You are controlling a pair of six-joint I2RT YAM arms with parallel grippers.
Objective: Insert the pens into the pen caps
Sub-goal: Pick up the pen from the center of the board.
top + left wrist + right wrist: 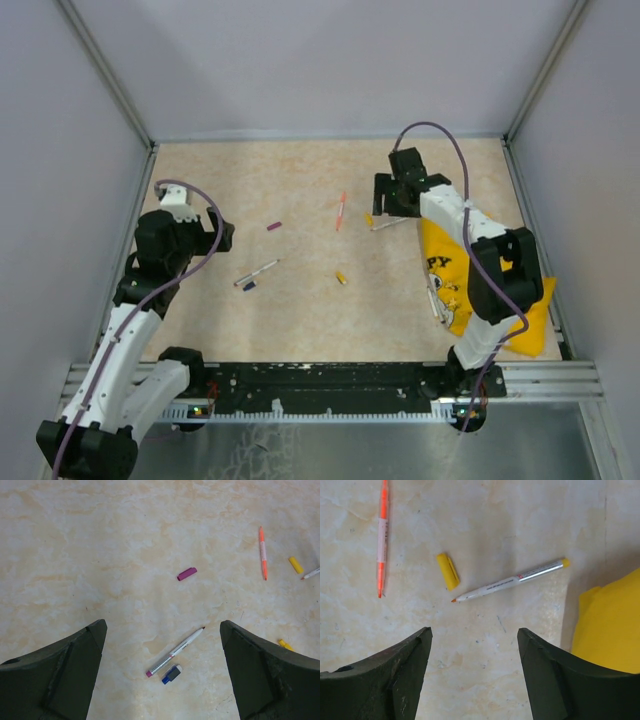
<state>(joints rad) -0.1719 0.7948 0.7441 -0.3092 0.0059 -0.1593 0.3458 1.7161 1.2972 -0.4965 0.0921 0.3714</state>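
Note:
My left gripper (225, 236) (163, 628) hangs open over the left half of the table. A white pen with a purple end (175, 652) (257, 272) lies below it, with a dark blue cap (172, 674) (249, 286) right beside the pen. A purple cap (187, 574) (274, 226) lies farther off. My right gripper (386, 206) (474, 632) is open and holds nothing. Just ahead of it lie a white pen with a yellow end (510, 581) (388, 224) and a yellow cap (448, 571) (368, 218). An orange-pink pen (382, 540) (341, 211) lies to their left.
A big yellow cloth (470, 285) (610, 630) lies at the right under my right arm, with grey pens (436, 300) resting on its left edge. Another small yellow cap (341, 278) (285, 643) sits mid-table. Grey walls enclose the table on three sides.

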